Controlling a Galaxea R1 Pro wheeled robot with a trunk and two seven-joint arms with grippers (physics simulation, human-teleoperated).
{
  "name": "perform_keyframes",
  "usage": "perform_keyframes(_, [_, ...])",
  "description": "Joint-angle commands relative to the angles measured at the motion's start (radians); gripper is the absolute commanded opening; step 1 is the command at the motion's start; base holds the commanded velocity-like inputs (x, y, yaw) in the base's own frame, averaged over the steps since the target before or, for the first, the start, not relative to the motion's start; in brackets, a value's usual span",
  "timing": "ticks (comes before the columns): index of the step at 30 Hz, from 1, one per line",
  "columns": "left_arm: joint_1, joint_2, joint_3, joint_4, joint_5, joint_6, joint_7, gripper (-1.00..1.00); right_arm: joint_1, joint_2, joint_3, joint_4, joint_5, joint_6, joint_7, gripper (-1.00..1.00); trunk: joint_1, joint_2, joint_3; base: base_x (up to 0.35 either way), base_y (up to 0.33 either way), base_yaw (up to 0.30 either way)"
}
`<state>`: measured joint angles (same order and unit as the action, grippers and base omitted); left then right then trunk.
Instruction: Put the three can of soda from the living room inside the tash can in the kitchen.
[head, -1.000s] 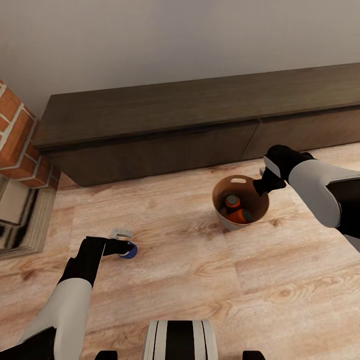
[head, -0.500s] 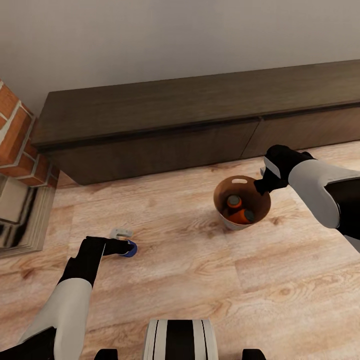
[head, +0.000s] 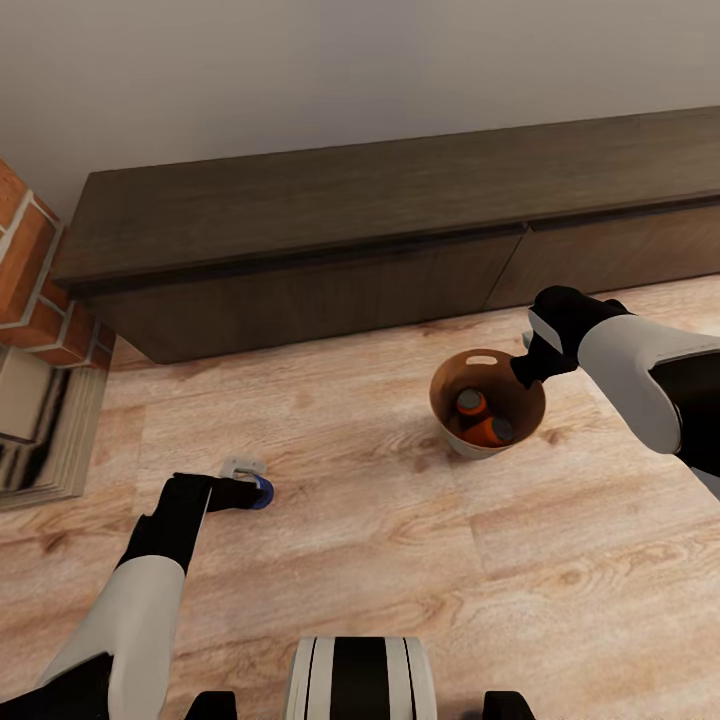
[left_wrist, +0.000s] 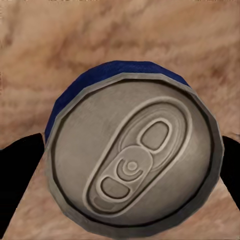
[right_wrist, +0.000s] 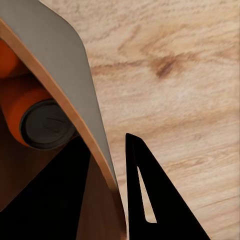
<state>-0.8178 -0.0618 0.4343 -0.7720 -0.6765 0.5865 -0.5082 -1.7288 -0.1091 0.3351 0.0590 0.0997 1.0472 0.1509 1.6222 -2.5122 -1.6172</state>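
Observation:
My left gripper (head: 243, 493) hangs low over the wood floor, shut on a blue can of soda (head: 263, 492). In the left wrist view that blue can (left_wrist: 132, 160) shows its silvery top, with a black finger (left_wrist: 20, 187) at each side. The tash can (head: 533, 400), coppery-brown inside, hangs above the floor to the right. Two orange cans lie in it. My right gripper (head: 527, 370) is shut on its rim. In the right wrist view the rim (right_wrist: 75, 95) runs between the fingers (right_wrist: 150, 200), with the orange cans (right_wrist: 42, 117) inside.
A long dark low cabinet (head: 380, 240) runs along the grey wall behind. A red-brick fireplace (head: 30, 290) stands at the left edge. My base (head: 360, 680) shows at the bottom. Wood floor (head: 380, 530) lies open between the two arms.
The whole picture has shifted a little, so the camera has moved. Both grippers keep their holds, on the blue can and on the rim.

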Motion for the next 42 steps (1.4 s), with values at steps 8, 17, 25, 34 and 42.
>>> perform_keyframes(8, [0.002,0.000,0.000,-0.005,0.001,0.001,-0.004,-1.00,0.014,-0.001,-0.033,-0.008,0.018,0.000,-0.001,-1.00,0.000,0.001,0.004,0.000,0.000,0.000])
perform_keyframes(17, [-0.003,0.000,0.000,0.003,-0.003,0.029,-0.004,-1.00,0.014,-0.001,-0.034,-0.009,0.018,0.000,-0.001,-1.00,-0.004,0.003,0.038,0.000,0.000,0.000])
perform_keyframes(25, [-0.003,0.000,0.000,0.002,-0.003,0.035,-0.004,-1.00,0.016,0.005,-0.046,-0.011,0.017,0.000,-0.002,-1.00,-0.007,0.004,0.069,0.000,0.000,0.000])
perform_keyframes(34, [-0.003,0.000,0.000,0.000,-0.003,0.036,-0.004,-1.00,0.020,0.004,-0.086,-0.013,0.014,0.000,-0.002,-1.00,-0.011,0.007,0.104,0.000,0.000,0.000])
perform_keyframes(42, [-0.003,0.002,0.000,-0.004,-0.003,0.040,-0.008,-1.00,0.023,0.005,-0.118,-0.012,0.014,0.000,-0.002,-1.00,-0.015,0.008,0.135,0.000,0.000,0.000])
